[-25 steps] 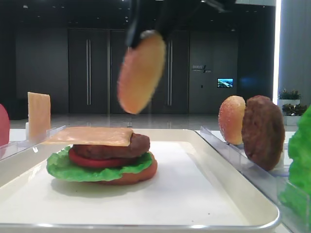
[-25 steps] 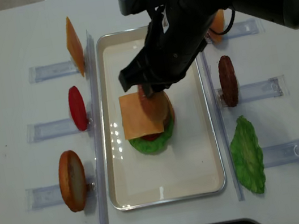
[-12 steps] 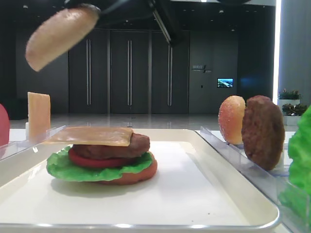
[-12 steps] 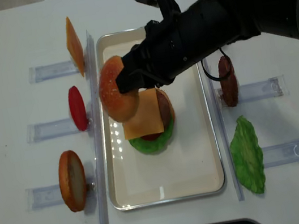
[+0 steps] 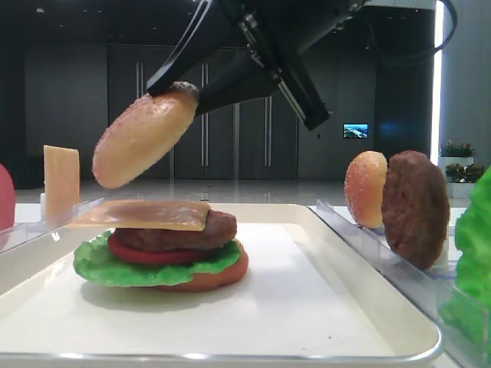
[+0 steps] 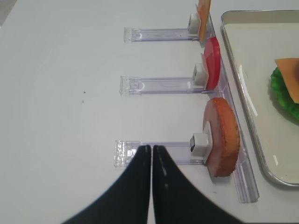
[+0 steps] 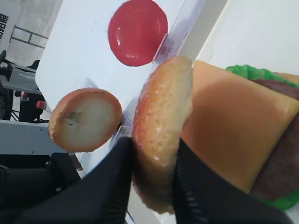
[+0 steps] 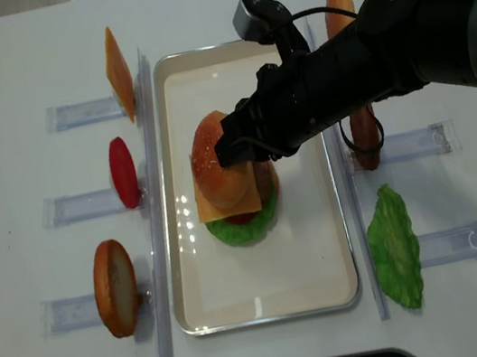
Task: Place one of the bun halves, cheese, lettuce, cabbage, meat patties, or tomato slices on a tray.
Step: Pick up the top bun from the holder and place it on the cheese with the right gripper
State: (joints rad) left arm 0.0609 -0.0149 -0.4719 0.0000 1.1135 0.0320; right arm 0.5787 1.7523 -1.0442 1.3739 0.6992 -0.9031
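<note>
left rack bun (image 8: pixel 115 287): orange-brown half standing on edge in the near-left clear rack (image 6: pixel 159 151), pale face outward in the right wrist view.
left gripper (image 6: pixel 152 154): jaws pressed together, nothing between them; hovers over the white table (image 8: pixel 22 196) just beside the near-left rack, well apart from the tray.
tomato slice (image 8: pixel 123 172): red disc upright in the middle-left rack.
cheese slice in rack (image 8: pixel 118 72): orange square upright in the far-left rack.
tray (image 8: pixel 331 296): cream-white, rounded rim, between the left and right racks.
burger stack (image 5: pixel 165 253): on the tray, left of its middle; bottom bun, lettuce (image 5: pixel 100 264), tomato, patty, cheese (image 5: pixel 146 215) on top, cheese corner overhangs to the left.
bun top (image 5: pixel 143 139): sesame dome, tilted, in the air just above the cheese, not touching it in the front view; seen from overhead it covers the upper left part of the stack.
right gripper (image 7: pixel 152 186): clamped on the bun top's edge, black fingers (image 7: pixel 112 182) either side of it; arm reaches across from the right over the tray.
right rack bun (image 5: pixel 366 188): speckled half upright in the far-right rack.
spare patty (image 5: pixel 415 207): dark brown disc upright in the middle-right rack, just beside that bun in the front view.
spare lettuce (image 8: pixel 395 248): green leaf at the near-right rack, outside the tray.
</note>
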